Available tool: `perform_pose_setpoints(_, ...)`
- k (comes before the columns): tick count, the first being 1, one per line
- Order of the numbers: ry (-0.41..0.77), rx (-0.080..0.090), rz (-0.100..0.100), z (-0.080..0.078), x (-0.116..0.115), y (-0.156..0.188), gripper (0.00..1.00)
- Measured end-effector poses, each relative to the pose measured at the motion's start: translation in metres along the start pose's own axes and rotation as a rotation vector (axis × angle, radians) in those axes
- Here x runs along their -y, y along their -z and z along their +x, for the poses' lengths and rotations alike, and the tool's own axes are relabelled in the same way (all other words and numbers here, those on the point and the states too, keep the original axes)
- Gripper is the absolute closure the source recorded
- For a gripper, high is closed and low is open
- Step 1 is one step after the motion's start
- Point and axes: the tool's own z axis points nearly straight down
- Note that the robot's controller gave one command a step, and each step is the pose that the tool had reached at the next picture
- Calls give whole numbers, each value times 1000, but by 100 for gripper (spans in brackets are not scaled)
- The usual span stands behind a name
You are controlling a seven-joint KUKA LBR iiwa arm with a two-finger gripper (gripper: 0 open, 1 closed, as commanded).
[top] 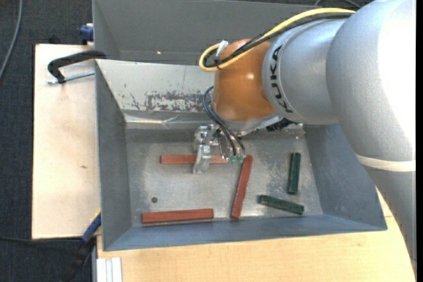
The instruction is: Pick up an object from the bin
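My gripper (201, 160) hangs low over the middle of the bin floor, its metal fingers down near the middle of a long red-brown bar (176, 160) that lies flat and shows on both sides of them. Whether that bar is between the fingers I cannot make out. Just right of the gripper a second long red-brown bar (241, 187) lies on a slant, running down towards the bin's front. Another long red-brown bar (177, 215) rests along the front wall at the left.
Two dark green sticks lie at the right of the bin: one upright (293, 173), one slanted near the front (281, 205). The arm with its orange cover and yellow cable reaches in from the right, above the bin's back half.
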Motion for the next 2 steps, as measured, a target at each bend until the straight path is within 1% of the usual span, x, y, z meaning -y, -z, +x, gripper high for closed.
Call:
perform_pose_setpoints(1, 0, -10, 2, 3, 0, 10, 100)
perform_pose_setpoints(2, 0, -9, 1, 2, 0, 34, 100)
